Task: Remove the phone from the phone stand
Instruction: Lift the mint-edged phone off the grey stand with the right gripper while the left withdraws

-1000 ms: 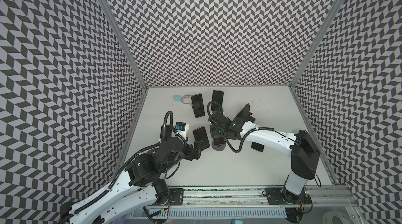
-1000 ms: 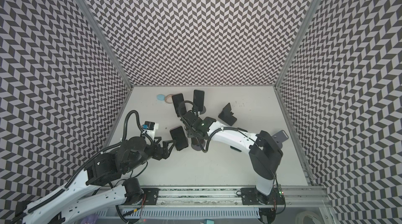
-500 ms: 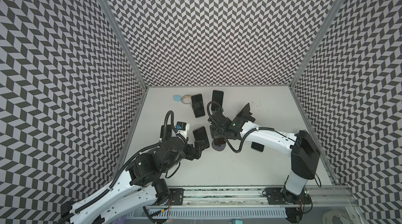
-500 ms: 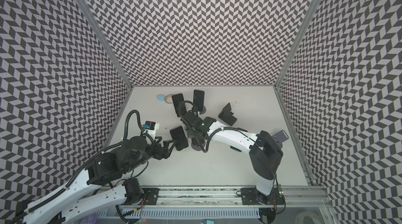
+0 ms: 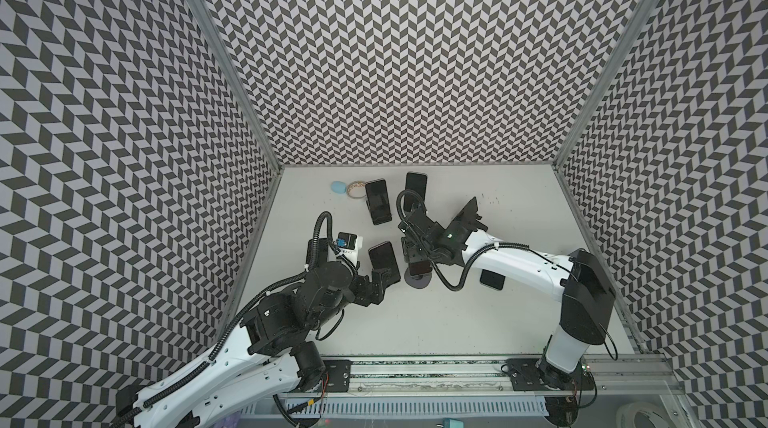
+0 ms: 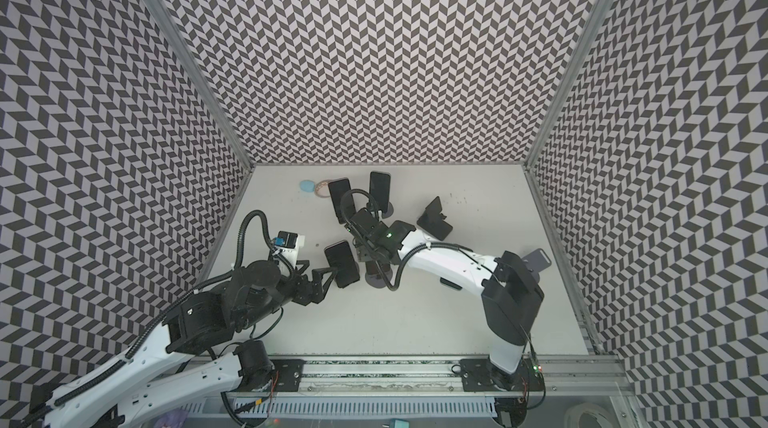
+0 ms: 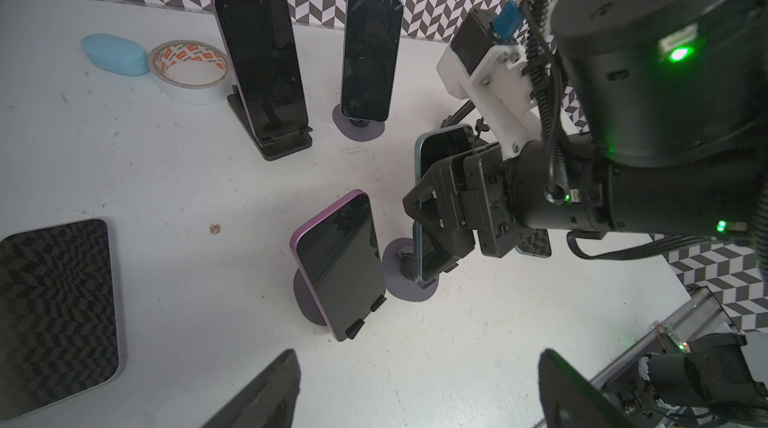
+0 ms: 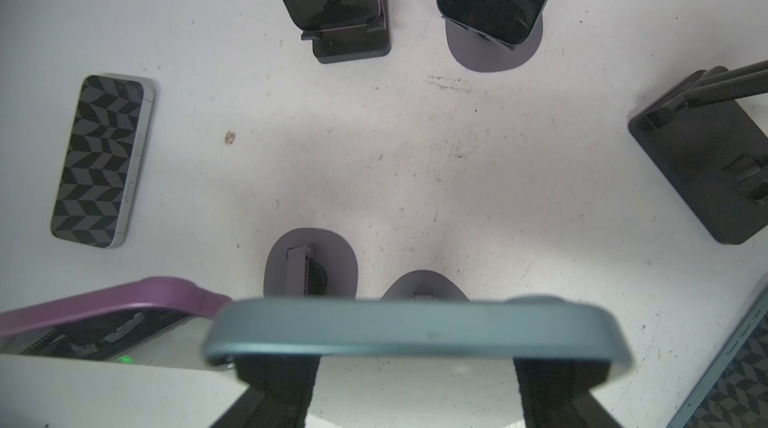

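In both top views the right pincer (image 5: 415, 267) lay stretched to mid-frame, closed on the teal phone (image 5: 419, 278). The phone sat over its round stand (image 5: 417, 287), just right of a purple phone (image 5: 382, 257). The left pincer (image 5: 383, 280) hovered at that purple phone's lower end, above the white tabletop (image 5: 415, 330).

In the left wrist view, right of centre, the right pincer (image 7: 436, 213) clamped the teal phone (image 7: 446, 147) about its middle. The phone stood upright, its lower end down by the round stand (image 7: 401, 286) (whether it had cleared the cradle could not be told). The left pincer's own fingers (image 7: 266, 392) showed at the bottom edge, spread wide with nothing between them.

In the right wrist view the teal phone (image 8: 415, 330) filled the lower frame with its top edge. Both right fingers (image 8: 278, 384) ran up beneath it towards its sides, and the round stand (image 8: 424, 285) peeked out just above.

By my reading the grasp was made. Lifting the phone clear of the stand and setting it down were still left to do.
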